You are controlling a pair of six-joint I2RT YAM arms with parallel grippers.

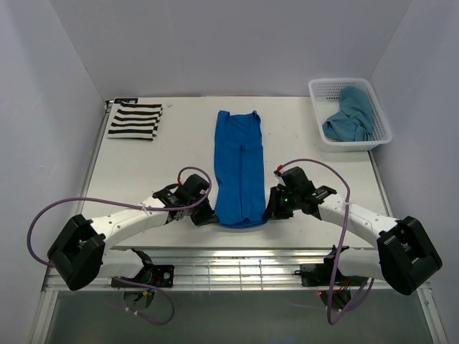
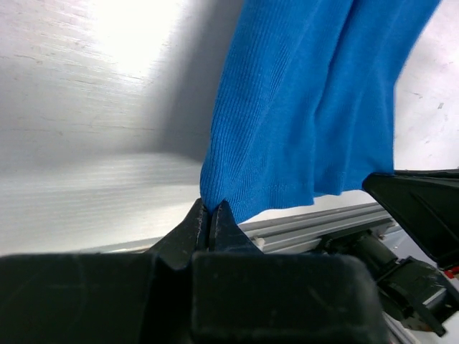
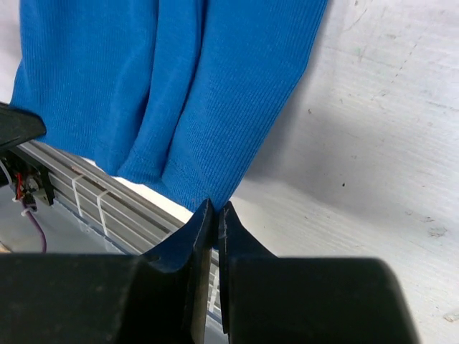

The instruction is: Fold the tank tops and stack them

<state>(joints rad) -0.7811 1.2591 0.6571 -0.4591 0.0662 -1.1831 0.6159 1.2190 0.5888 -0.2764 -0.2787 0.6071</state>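
Fingertips first: left gripper [image 2: 209,212] is pinched tight on its corner of the blue top's [image 1: 240,168] hem, and right gripper [image 3: 216,209] is clamped on the opposite corner. Neither has much cloth in the bite, just the very tip of each corner.

From there the blue top runs straight ahead of both grippers as a long narrow strip on the table [image 1: 179,143], straps at the far end. Looks to me like the sides are folded in and the step now is bringing the hem over to halve it.

How I'd do it:
- raise both corners together, same height, so the hem stays level
- keep a little tension between the grippers so the edge doesn't sag in the middle
- carry it forward over the strip and lay the hem square on the strap end
- let go only once the cloth is down flat

Main risk is a corner slipping out of such a thin pinch, or one arm leading and skewing the fold.

Striped top [image 1: 135,120] sits folded far ahead, left of left gripper. Teal top [image 1: 349,118] is bunched in the basket [image 1: 378,107], far ahead, right of right gripper.
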